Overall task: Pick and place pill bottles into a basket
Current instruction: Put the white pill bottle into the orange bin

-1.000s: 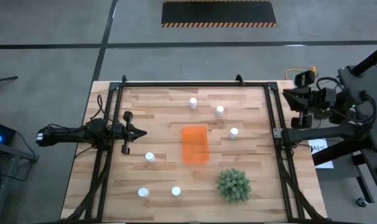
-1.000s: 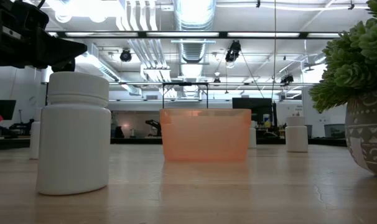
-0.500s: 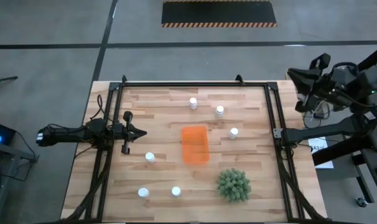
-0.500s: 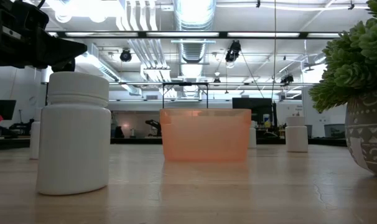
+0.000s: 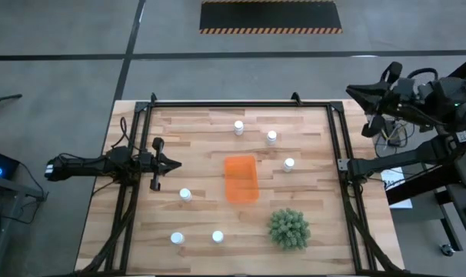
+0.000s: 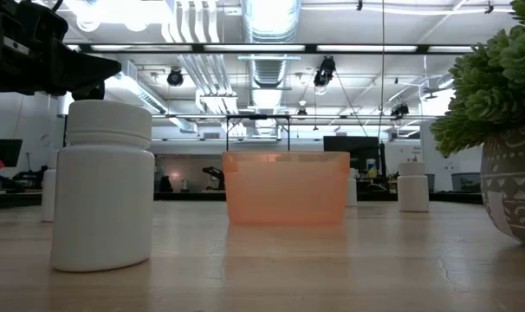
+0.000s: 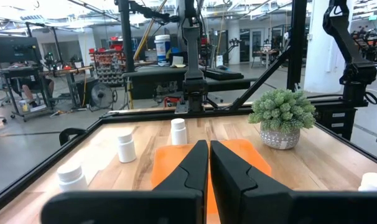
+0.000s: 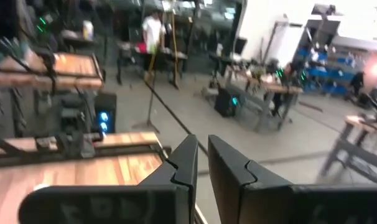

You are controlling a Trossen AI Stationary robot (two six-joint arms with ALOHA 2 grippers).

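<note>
Six bottles [image 5: 288, 164] stand scattered on the worktop [image 5: 194, 208] around the empty basket [image 5: 241, 179]. Both tools, left [image 5: 174, 163] and right [image 5: 354, 92], are clenched; the right must unclench before descending squarely over the nearest bottle.

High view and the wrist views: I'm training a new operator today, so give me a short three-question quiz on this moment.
1. How many pill bottles stand on the table outside the orange basket?
2. True or false: the potted plant sits inside the basket.
3. Which gripper is over the table: A) left gripper, B) right gripper, C) both?

Key:
1. Six; the basket holds none.
2. False; the plant stands apart from it, on the bare wood.
3. A. The left gripper, shut, is over the table's left part, pointing at the basket; the right gripper, also shut and empty, is beyond the table's far right corner.
</note>
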